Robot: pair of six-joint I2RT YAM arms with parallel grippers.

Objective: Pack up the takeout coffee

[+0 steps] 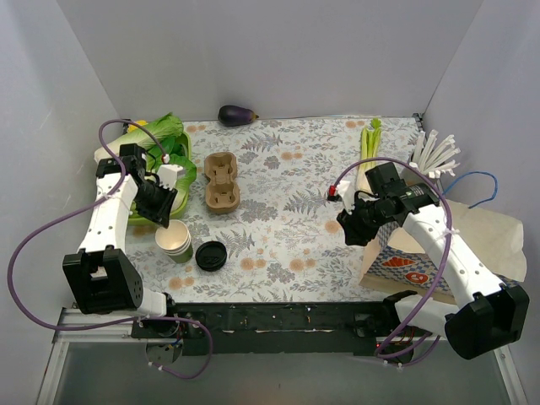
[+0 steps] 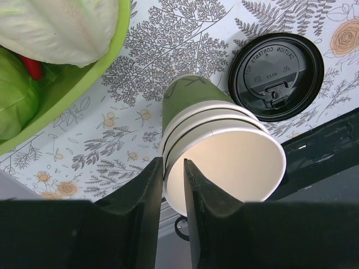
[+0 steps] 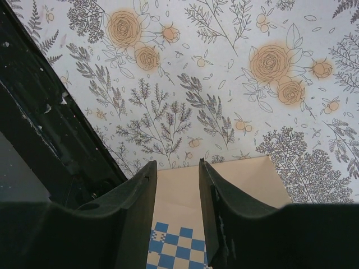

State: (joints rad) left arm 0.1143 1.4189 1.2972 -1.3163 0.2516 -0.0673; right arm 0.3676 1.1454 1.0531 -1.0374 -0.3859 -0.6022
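Green cups: three stacked; lid: one.

table centre lies free; cup stack, lid, carrier crowd left; bag probably blocks right.

Plain pale grey walls closed in the desk at the back and on both sides. A white cloth printed with grey ferns and orange flowers covered the desk. A black rail ran along its near edge. The light was soft and even, leaving only faint shadows.
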